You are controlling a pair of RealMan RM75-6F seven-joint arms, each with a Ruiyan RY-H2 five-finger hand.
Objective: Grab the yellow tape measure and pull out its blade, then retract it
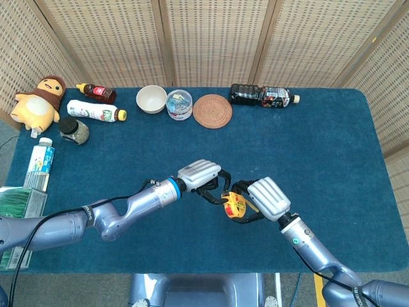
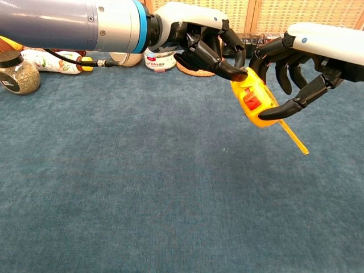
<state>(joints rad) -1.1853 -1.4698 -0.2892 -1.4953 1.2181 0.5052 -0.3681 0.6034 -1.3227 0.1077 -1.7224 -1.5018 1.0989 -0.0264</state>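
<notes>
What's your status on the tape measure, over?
Right hand holds yellow tape measure above the table. Left hand touches its top. Short blade out. Nothing blocking.

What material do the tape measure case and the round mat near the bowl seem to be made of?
Tape measure: probably glossy yellow plastic with a red button; it shows highlights. Round mat: seems woven straw or rattan, matte tan, with concentric rings.
</notes>
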